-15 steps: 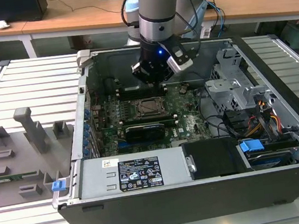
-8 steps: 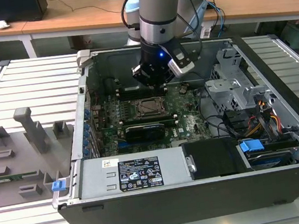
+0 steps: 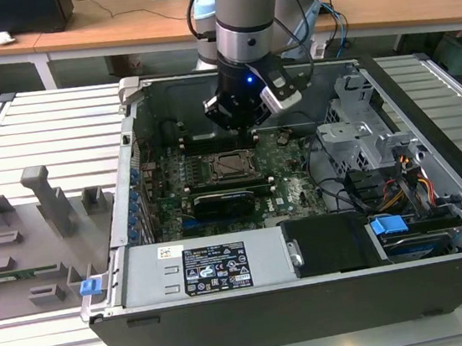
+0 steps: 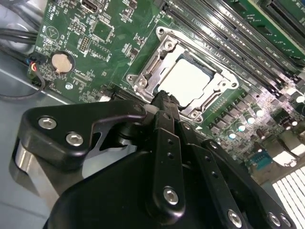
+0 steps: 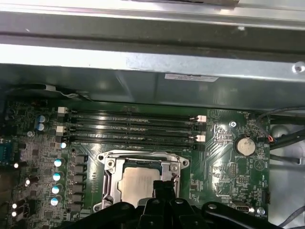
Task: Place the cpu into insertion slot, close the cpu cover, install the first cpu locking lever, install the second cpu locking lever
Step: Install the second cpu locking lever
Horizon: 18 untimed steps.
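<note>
Cpu point(image 4: 190, 81) seated in socket, cpu cover point(image 4: 157, 67) seemingly down, gripper point(image 4: 164, 98) fingers clenched just above.

The open computer case point(image 3: 307, 240) fills the centre and right of the exterior view, the motherboard point(image 3: 215, 183) inside it. The cpu point(image 3: 232, 164) sits in the socket at mid-frame, the cpu cover point(image 4: 157, 71) around it. The tool point(image 3: 237, 121) hangs just above, the fixture tray point(image 3: 37, 239) at far left.

A green motherboard point(image 3: 292, 187) sits inside the grey metal case point(image 3: 233, 325). The cpu point(image 4: 188, 78) shows pale silver, framed by the bright silver cpu cover point(image 4: 147, 71). At its 6 o'clock in the second wrist view, the gripper point(image 4: 164, 98) is matte black.
</note>
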Tool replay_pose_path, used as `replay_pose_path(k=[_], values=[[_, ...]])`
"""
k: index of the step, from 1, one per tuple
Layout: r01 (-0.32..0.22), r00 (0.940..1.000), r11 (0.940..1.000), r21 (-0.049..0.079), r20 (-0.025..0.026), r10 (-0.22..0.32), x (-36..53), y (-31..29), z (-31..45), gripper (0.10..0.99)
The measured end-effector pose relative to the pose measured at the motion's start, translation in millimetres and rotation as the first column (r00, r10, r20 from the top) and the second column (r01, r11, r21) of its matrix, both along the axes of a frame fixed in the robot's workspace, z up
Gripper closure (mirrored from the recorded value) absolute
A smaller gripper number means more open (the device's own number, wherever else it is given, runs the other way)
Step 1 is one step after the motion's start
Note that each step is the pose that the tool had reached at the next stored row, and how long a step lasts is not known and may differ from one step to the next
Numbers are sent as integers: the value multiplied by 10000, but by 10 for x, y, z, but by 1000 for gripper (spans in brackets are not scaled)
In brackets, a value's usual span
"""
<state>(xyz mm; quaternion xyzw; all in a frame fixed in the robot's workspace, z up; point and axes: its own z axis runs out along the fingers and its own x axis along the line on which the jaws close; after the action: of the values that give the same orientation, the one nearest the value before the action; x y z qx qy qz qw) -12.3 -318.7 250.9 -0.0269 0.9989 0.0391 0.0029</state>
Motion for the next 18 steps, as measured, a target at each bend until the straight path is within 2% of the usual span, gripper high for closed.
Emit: replay_pose_path(k=[1, 3, 7, 18], values=[[0, 10000, 10000, 0, 0, 0, 0, 0, 27, 980], [-4, 10000, 10000, 2, 0, 4, 1, -6, 35, 980], [0, 10000, 10000, -1, 0, 0, 0, -147, 35, 980], [-2, 10000, 10000, 1, 0, 2, 0, -354, 35, 980]])
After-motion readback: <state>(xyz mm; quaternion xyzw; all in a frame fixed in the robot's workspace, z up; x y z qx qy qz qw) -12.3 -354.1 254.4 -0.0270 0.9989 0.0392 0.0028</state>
